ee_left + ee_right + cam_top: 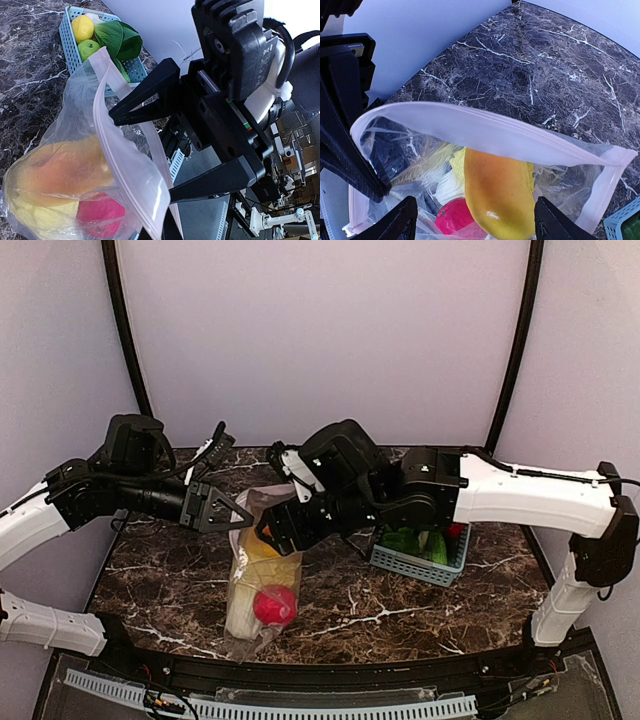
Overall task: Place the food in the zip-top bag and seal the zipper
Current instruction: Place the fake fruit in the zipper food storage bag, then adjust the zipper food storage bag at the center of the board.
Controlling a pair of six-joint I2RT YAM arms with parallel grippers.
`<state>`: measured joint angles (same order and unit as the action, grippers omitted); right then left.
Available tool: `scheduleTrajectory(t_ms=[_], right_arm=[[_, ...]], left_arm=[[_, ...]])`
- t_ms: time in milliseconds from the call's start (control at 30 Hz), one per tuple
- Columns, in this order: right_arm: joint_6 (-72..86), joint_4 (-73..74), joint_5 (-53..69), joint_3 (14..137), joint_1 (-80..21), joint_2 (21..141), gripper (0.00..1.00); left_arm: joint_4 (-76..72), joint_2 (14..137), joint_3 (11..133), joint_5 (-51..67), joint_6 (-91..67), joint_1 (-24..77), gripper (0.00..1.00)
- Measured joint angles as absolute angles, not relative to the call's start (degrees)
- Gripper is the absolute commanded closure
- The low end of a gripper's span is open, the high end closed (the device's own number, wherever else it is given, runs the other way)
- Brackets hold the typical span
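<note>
**Bag mouth propped open, my right jaws spread wide over it**

My left jaws are pinched tight on the zip-top bag [258,575] at its mouth edge, holding the pinkish zipper [485,131] up off the bench [400,615] while the rest of the bag lies on it. My right jaws hang wide apart just over the opening, gripping nothing. Inside already: orange-yellow pepper [497,195], red fruit [274,605], pale napa cabbage [240,618]. The lemon [82,27] and green apple [89,48] sit in the blue basket [67,45] off to my right, beside a leafy green [120,40]. Zipper's unsealed.
</note>
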<state>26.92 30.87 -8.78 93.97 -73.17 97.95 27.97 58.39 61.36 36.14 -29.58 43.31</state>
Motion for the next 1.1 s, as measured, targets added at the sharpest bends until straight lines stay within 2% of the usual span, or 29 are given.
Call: scheduleTrajectory(t_ms=[267, 500, 733, 833, 967, 1000, 1100], right_arm=[[28.5, 33.3, -9.0, 93.6, -73.2, 92.7, 0.21], [32.3, 33.1, -11.4, 89.2, -72.2, 83.8, 0.33], [33.7, 33.7, -11.1, 89.0, -70.0, 87.9, 0.41], [33.4, 34.0, -10.5, 90.2, -69.7, 91.2, 0.53], [32.8, 34.7, -10.6, 92.4, -69.2, 94.8, 0.95], [33.1, 35.0, -10.8, 93.1, -69.1, 95.7, 1.00], [33.3, 35.4, -11.8, 94.2, -68.9, 96.9, 1.00]], left_arm=[[28.1, 58.2, 61.3, 34.4, -29.6, 43.3, 0.99], [28.6, 57.5, 61.2, 33.5, -29.9, 43.3, 0.99], [28.9, 57.1, 61.0, 33.3, -30.5, 43.3, 0.99], [29.2, 56.9, 61.0, 33.1, -30.7, 43.3, 0.99], [29.6, 56.9, 61.0, 33.1, -30.7, 43.3, 0.99], [29.8, 56.9, 61.0, 33.1, -30.7, 43.3, 0.99], [30.5, 57.1, 61.1, 32.5, -30.6, 43.3, 0.99]])
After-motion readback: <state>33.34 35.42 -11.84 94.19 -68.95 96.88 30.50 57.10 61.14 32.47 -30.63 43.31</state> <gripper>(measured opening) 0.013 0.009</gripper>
